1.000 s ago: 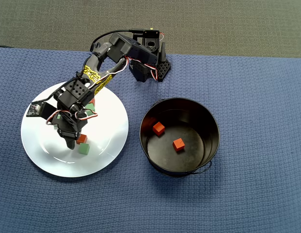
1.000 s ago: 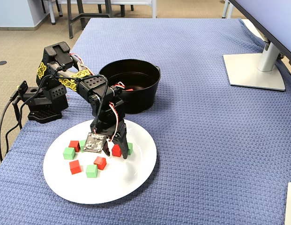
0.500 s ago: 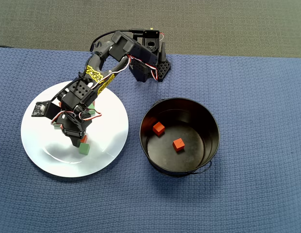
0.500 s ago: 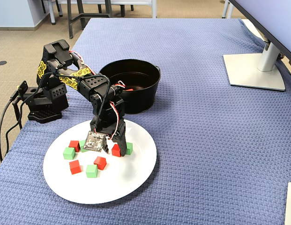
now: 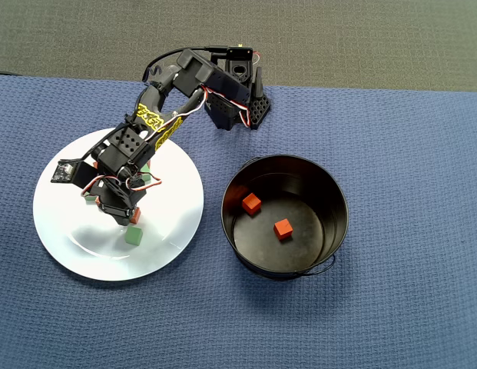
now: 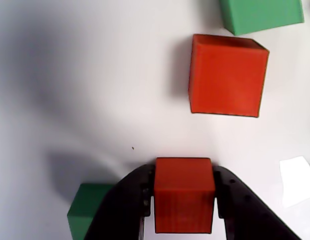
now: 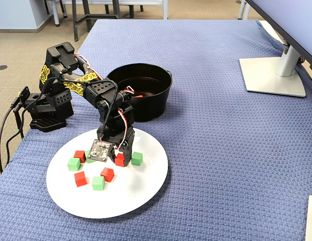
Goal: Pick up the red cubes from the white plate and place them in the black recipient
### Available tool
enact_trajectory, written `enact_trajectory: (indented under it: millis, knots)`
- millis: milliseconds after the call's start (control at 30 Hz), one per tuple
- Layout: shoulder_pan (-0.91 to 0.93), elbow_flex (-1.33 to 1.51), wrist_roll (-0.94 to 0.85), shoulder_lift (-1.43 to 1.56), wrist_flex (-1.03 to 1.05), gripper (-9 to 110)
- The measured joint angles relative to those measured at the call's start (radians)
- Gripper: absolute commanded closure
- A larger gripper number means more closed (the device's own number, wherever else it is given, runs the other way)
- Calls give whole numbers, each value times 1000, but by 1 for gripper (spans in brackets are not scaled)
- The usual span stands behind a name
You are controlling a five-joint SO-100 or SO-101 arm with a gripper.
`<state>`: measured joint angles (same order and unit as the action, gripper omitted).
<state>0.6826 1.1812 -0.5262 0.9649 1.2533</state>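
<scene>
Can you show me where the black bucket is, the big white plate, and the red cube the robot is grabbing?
black bucket [image 5: 336, 194], overhead view, its inner right wall.
white plate [image 7: 140, 188], fixed view, bare front part.
red cube [image 6: 183, 192], wrist view, its top face between the fingers.

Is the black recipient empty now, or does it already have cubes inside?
Not empty. The overhead view shows two red cubes lying apart on the floor of the black recipient.

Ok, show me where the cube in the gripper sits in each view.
Overhead view: the held red cube is left of centre, mostly hidden under the gripper, over the white plate.
Wrist view: bottom centre, clamped between the two fingers.
Fixed view: left of centre, at the arm's tip.
Shared landmark: the green cube right beside it.
</scene>
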Motion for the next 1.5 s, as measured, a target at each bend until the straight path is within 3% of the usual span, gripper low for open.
enact_trajectory:
  millis: [467,867,900,1000,1067,1233,1500]
  knots:
    - [-100,6,137,348,135,102]
    - [-689,215,436,710,143,102]
    - [-747,235,457,733,143,99]
    - [-910,290,497,782,132,75]
    - [-969,301,492,792,132,73]
    - [-897,293,448,785,132,75]
    - [-426,247,258,687,114,83]
